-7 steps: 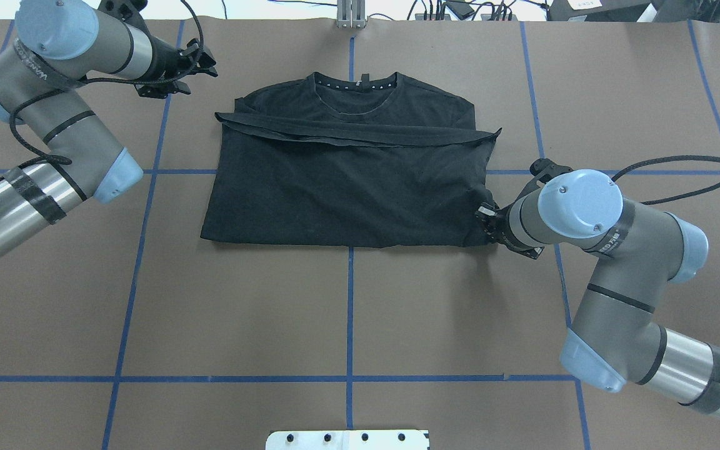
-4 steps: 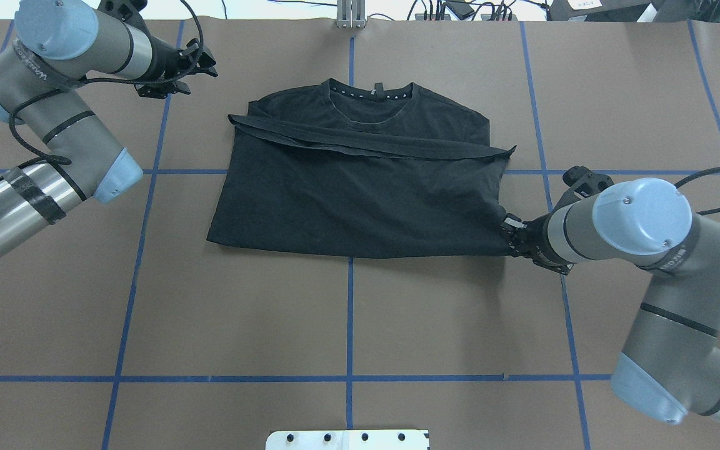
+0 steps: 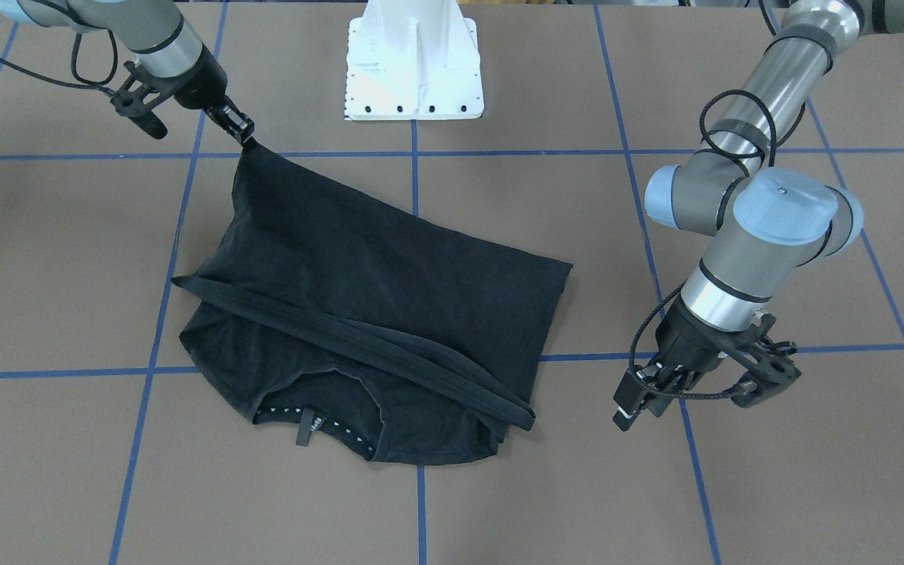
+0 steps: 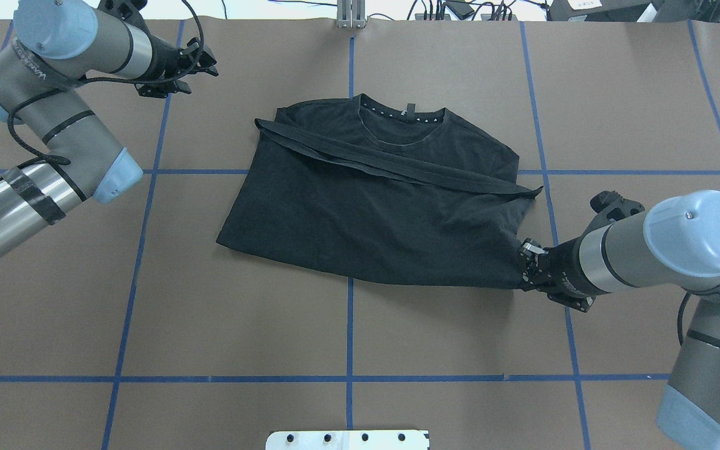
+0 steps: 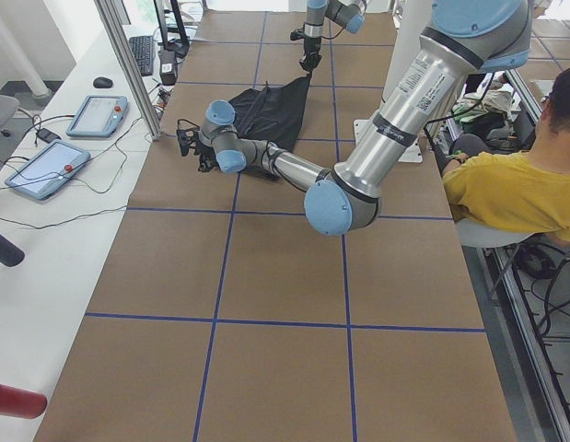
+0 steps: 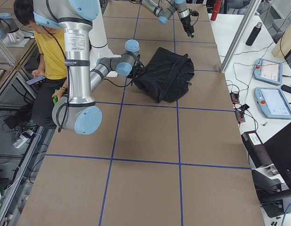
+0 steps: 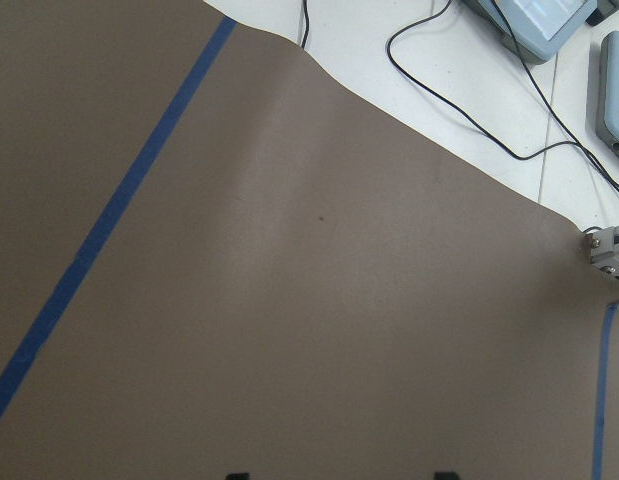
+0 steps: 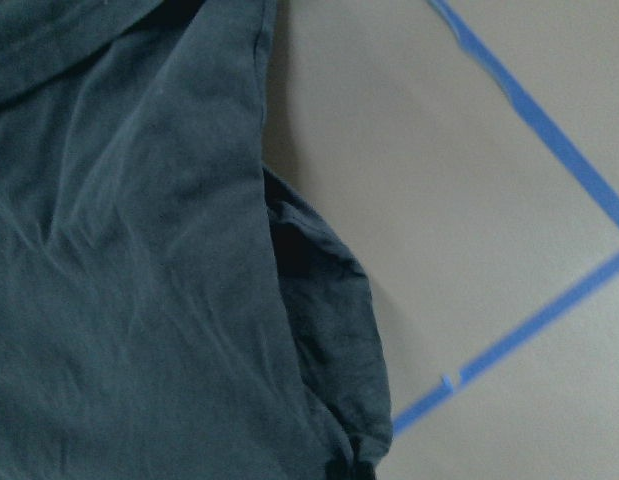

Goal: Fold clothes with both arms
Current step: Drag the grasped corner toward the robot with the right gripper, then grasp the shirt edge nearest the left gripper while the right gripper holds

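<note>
The black T-shirt (image 4: 372, 206) lies on the brown table, folded once, with its dotted collar (image 4: 402, 115) at the far side. It sits skewed, and its near right corner is stretched out to a point. My right gripper (image 4: 525, 265) is shut on that corner; in the front-facing view the same gripper (image 3: 242, 133) holds the shirt (image 3: 373, 314) taut at the upper left. The right wrist view shows bunched dark fabric (image 8: 139, 250) on its left and bare table on its right. My left gripper (image 4: 207, 62) is off the shirt's far left and holds nothing. Its fingertips (image 7: 237, 474) stand wide apart over bare table.
Blue tape lines (image 4: 350, 325) grid the brown table cover. The white base plate (image 3: 413, 63) sits at the robot's edge. Cables and devices (image 4: 460, 9) line the far edge. A seated person in yellow (image 5: 515, 189) is beside the table, with control tablets (image 5: 96, 115) on a side desk.
My right gripper has pulled the shirt's near right corner to the right and toward the robot. The whole shirt slid right and turned. The left arm has not moved.
</note>
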Controlling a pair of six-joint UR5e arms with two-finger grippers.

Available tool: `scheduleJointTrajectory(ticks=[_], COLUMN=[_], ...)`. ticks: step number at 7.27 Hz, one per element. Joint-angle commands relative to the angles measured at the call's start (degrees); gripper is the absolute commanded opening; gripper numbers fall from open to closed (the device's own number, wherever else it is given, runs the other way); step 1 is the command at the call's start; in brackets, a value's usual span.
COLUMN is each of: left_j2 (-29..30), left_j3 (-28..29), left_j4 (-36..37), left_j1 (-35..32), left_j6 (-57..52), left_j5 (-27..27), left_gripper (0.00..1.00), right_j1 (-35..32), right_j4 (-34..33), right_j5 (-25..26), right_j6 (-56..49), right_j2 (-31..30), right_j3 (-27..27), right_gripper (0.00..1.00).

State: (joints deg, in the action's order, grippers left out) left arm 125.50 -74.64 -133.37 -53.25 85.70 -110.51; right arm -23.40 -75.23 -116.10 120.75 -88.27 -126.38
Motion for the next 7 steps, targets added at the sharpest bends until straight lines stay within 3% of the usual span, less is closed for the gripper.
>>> scheduleJointTrajectory(ticks=[1, 2, 4, 5, 7], left_j2=[-3.04, -6.29, -8.52, -12.00, -20.71], left_j3=[-5.65, -11.69, -17.62, -20.34, -27.11], left_j4=[0.30, 2.91, 6.61, 6.80, 6.98], left_j1=[0.25, 0.34, 3.31, 6.64, 15.51], left_j6=[0.35, 0.44, 3.40, 5.08, 6.05], left_j5=[-1.27, -3.63, -3.14, -1.13, 7.21], left_gripper=[0.69, 0.69, 0.72, 0.72, 0.74], right_j1=[10.35, 11.35, 8.92, 4.20, -1.79], right_j4=[-0.09, -0.09, -0.35, -0.62, -0.70], right_j5=[-1.67, -1.50, -2.28, -2.29, -1.42], right_j6=[4.75, 4.76, 4.67, 4.32, 2.92], right_j2=[-1.20, -2.16, -1.91, -1.39, 2.11], right_j3=[-1.84, -2.20, -4.99, -7.54, -6.52], right_gripper=[0.30, 0.99, 1.00, 1.00, 1.00])
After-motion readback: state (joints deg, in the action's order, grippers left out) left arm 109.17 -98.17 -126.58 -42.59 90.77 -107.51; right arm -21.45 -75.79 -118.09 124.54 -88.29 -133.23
